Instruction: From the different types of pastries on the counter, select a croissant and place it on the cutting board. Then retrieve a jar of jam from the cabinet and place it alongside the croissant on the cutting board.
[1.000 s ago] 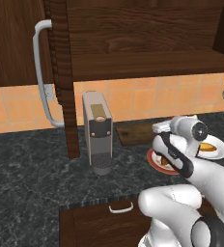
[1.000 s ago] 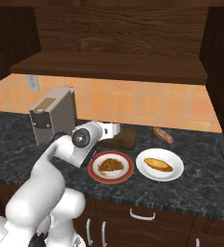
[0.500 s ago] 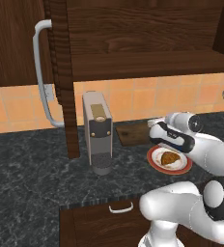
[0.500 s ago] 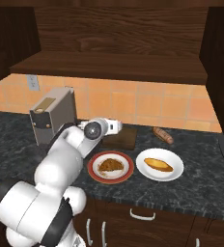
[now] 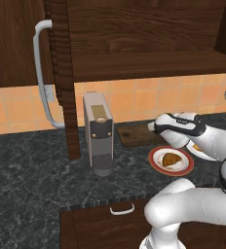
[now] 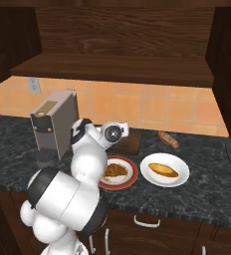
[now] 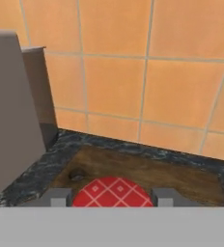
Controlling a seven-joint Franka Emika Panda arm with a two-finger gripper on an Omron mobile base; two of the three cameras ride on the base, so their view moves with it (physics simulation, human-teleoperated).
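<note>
Since the earlier frame I see the arm swung back over the board (image 5: 134,133); the croissant (image 5: 171,159), hidden by the arm before, lies uncovered on its red-rimmed plate (image 5: 156,164).

Surface: a dark speckled countertop (image 5: 32,170) under an orange tiled wall (image 6: 137,107), with dark wood cabinets (image 5: 134,34) above.

Count:
- plates, two: one red-rimmed, one white (image 6: 150,175) carrying the yellow pastry (image 6: 162,170);
- boards, one, against the wall;
- grey appliances, one (image 5: 99,133), left of the board;
- jars, one.

In the hand view the pincer (image 7: 113,197) stands partly open, its fingertips (image 7: 168,195) on either side of the red checked jar (image 7: 113,193). I cannot tell whether they grip it. Beyond the jar I see the board.
</note>
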